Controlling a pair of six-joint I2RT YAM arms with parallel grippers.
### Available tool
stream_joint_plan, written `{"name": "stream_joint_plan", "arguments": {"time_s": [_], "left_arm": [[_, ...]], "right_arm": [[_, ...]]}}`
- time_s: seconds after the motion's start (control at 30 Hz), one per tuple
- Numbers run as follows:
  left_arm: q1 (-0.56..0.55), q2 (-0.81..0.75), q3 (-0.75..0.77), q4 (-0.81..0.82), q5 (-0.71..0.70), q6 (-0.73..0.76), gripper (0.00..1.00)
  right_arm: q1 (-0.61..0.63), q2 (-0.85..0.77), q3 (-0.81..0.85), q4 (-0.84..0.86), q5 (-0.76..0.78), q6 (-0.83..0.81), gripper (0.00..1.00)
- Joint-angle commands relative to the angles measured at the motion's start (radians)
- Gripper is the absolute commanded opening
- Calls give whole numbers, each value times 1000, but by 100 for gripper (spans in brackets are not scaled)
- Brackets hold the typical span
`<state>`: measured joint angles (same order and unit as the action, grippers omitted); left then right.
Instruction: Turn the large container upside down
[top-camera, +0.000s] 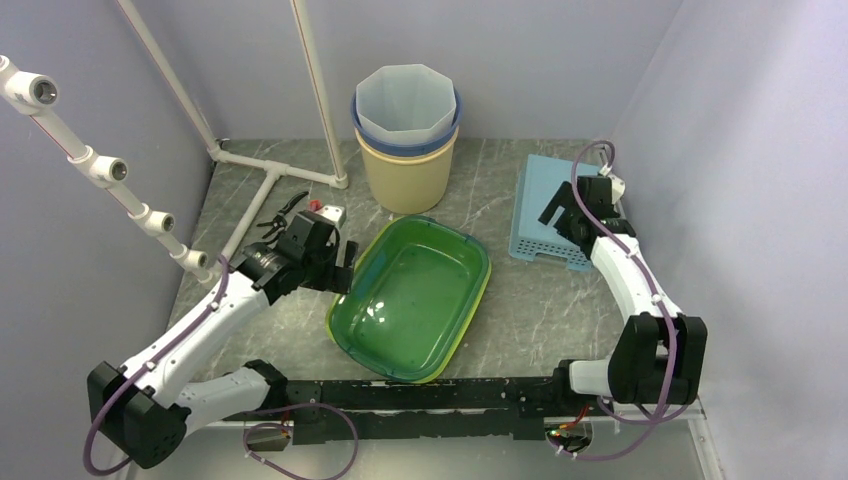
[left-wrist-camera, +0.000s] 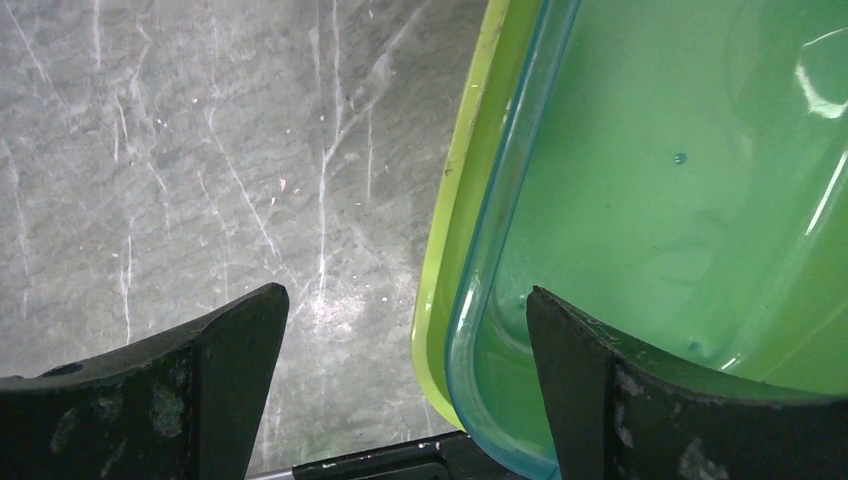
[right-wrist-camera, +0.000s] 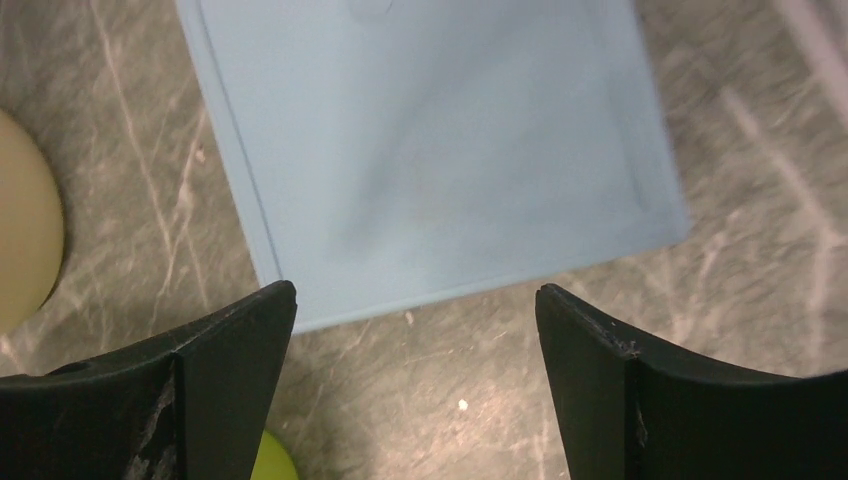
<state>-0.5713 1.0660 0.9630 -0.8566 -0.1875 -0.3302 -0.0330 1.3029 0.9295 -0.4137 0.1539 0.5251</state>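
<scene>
green tub (top-camera: 415, 300) sits upright mid table (top-camera: 520, 320); looks light, thin, slick. your left jaws stand wide open straddling its left rim (left-wrist-camera: 465, 200), pinch there. right jaws open over blue tray (right-wrist-camera: 430, 150).

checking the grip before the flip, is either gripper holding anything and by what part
Nothing is held. The left gripper is open, the rim of the tub between its fingers, not clamped; the right gripper is open above the basket.

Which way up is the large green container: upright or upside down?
Upright. The green container sits mouth up: its inside floor and rim show from above.
</scene>
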Motion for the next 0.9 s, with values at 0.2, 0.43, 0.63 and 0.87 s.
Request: {"name": "stream_joint_plan", "arguments": {"time_s": [0.2,0.43,0.63,0.87], "left_arm": [[4,-175,-29,103,99,59,95],[2,-176,52,247,224,62,95],[-123,87,302,316,225,75,95],[-243,383,490,380,175,90,95]], "right_arm": [[-97,194,244,-75,206,-79,100],[-178,277,257,-19,25,-147,100],[-218,336,239,-38,-51,-139,100],[-219,237,98,8,-279,-33,93]]}}
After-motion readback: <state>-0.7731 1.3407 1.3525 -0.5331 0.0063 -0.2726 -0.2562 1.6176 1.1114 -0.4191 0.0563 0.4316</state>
